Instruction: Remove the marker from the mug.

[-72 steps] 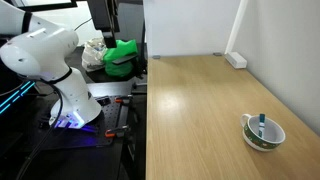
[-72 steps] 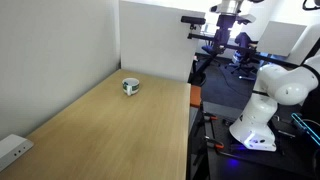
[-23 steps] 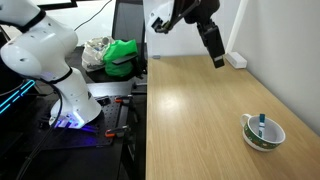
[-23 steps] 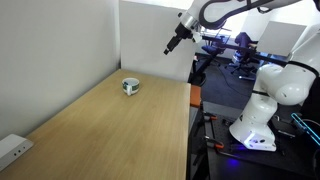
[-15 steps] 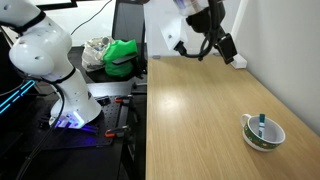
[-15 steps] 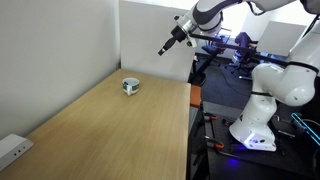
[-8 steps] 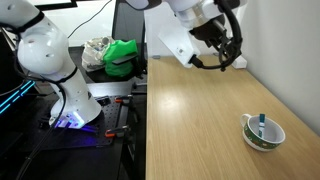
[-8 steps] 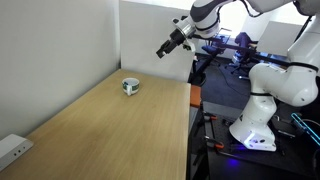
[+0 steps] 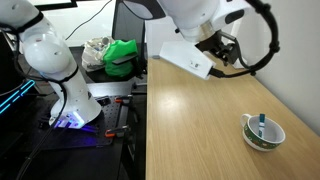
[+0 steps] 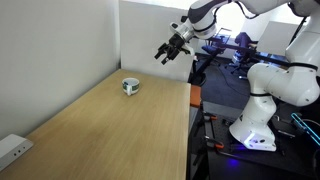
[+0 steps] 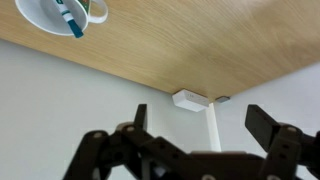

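The mug [image 9: 263,133] stands near one corner of the wooden table, white inside with a dark outer wall; it is small and far off in an exterior view [image 10: 131,86]. The marker [image 9: 261,124] leans inside it, blue-teal with a whitish end. In the wrist view the mug [image 11: 40,12] sits at the top left with the marker [image 11: 70,20] slanting across it. My gripper [image 11: 203,122] hangs in the air, well away from the mug, open with nothing between its fingers [image 11: 265,125]. It also shows as a gripper [image 10: 165,52] above the table's far edge.
A white box [image 11: 191,100] lies at the table's edge by the wall, and shows too as a white box [image 10: 12,150]. A partition wall [image 10: 150,40] borders the table. A green bundle [image 9: 122,55] and the robot base [image 9: 70,100] stand beside the table.
The arm has swung in over the table and come lower, with the wrist turned. The gripper has stayed open. Mug and marker have not moved.
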Robot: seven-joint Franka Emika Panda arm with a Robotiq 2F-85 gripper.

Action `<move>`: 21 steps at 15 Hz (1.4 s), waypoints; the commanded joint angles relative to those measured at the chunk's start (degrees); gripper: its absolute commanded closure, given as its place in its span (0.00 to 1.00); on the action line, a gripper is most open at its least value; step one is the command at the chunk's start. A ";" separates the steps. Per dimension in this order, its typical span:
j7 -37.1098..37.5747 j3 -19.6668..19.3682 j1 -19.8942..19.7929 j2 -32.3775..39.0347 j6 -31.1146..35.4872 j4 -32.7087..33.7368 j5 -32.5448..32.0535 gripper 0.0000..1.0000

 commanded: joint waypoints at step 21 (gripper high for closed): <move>-30.05 30.92 -39.33 22.64 -22.61 16.73 13.85 0.00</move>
